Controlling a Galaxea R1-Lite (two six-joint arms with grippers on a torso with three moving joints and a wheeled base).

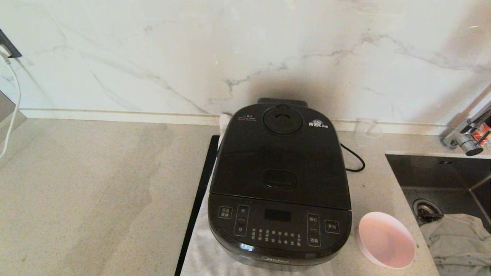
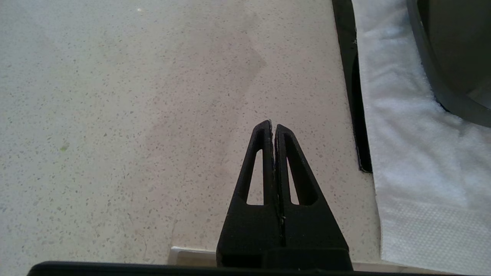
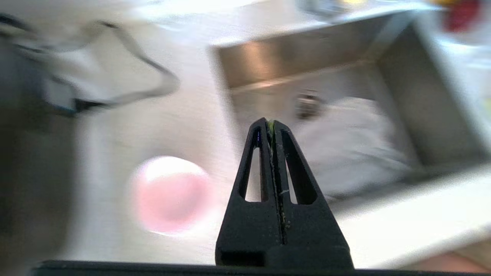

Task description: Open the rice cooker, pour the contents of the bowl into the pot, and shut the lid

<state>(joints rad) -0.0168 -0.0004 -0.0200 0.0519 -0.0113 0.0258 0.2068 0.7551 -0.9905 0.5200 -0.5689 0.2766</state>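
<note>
head view: the glossy black squarish rice cooker point(image 1: 279, 184) sits mid-bench on a white towel point(image 1: 203, 253), its black hinged lid point(image 1: 280, 153) down. the small round pale pink bowl point(image 1: 386, 239) stands just beside the cooker at about 4 o'clock and looks empty to me. neither arm shows here.

left wrist view: my left pincer point(image 2: 273, 128) is pressed closed on nothing, over the speckled bench point(image 2: 134, 115), with the cooker's edge at 2 o'clock.

right wrist view: my right pincer point(image 3: 269, 124) is closed too, a green fleck between its tips. the bowl lies at 8 o'clock from it, so this arm is nearer. blur hides the bowl's inside; the pot is hidden.
</note>
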